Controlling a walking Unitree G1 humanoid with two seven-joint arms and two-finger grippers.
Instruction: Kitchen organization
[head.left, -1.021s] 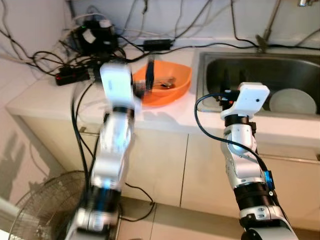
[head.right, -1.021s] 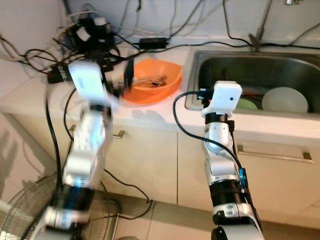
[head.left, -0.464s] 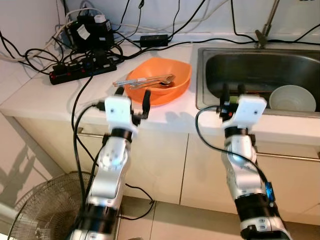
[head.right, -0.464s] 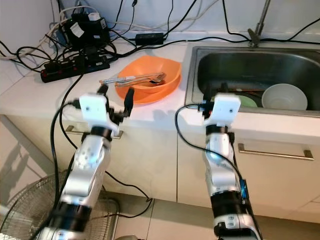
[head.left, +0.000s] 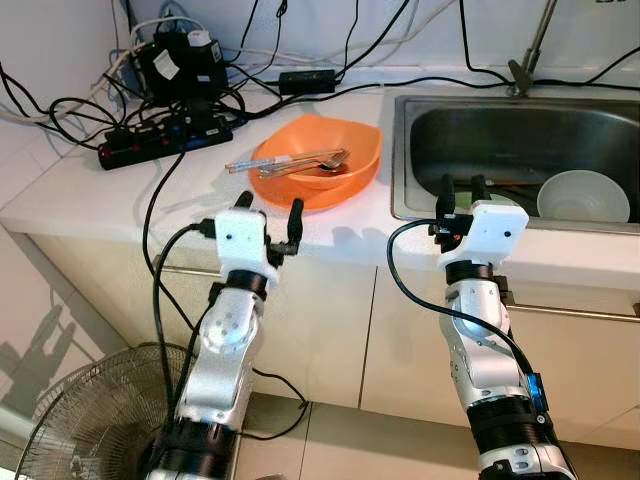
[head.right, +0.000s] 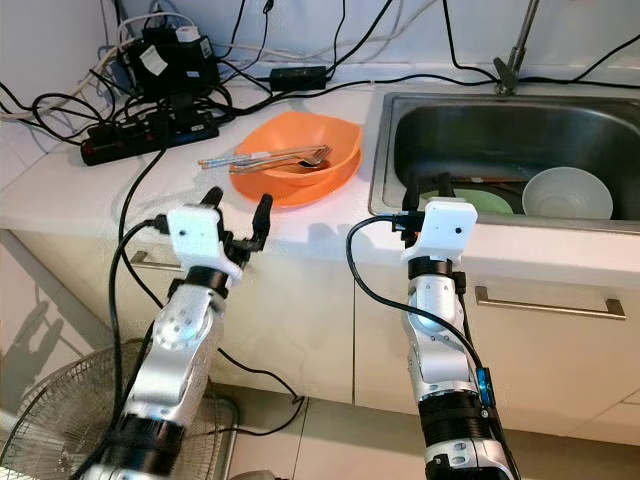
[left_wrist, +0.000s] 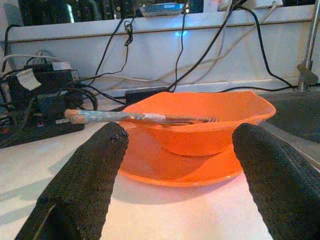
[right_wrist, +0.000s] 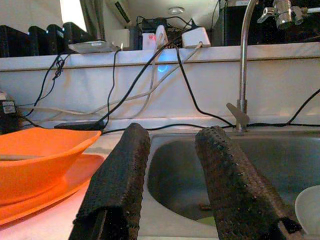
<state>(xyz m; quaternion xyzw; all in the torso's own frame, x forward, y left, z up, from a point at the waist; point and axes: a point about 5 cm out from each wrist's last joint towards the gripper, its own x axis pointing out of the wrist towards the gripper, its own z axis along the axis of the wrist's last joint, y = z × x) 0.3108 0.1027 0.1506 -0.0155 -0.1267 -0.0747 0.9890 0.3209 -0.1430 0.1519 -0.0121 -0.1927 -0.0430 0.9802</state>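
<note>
An orange bowl (head.left: 322, 165) sits on an orange plate (left_wrist: 175, 171) on the white counter, with a fork and other utensils (head.left: 290, 160) lying across it. My left gripper (head.left: 270, 205) is open at the counter's front edge, just short of the plate, holding nothing. In the left wrist view the bowl (left_wrist: 200, 120) lies between the fingers (left_wrist: 90, 175), further off. My right gripper (head.left: 461, 190) is open at the sink's front rim, also holding nothing. A white bowl (head.left: 583, 197) and a green plate (head.right: 460, 198) lie in the steel sink (head.left: 480, 130).
A black power strip (head.left: 165, 140), adapters and tangled cables crowd the counter's back left. The faucet (head.left: 530, 50) stands behind the sink. Below are cabinet fronts with a drawer handle (head.right: 550, 303), and a floor fan (head.left: 90, 420) stands at lower left.
My left gripper has drawn back from over the orange bowl to the counter's front edge and is still moving. The right gripper has barely shifted. The camera view has moved slightly.
</note>
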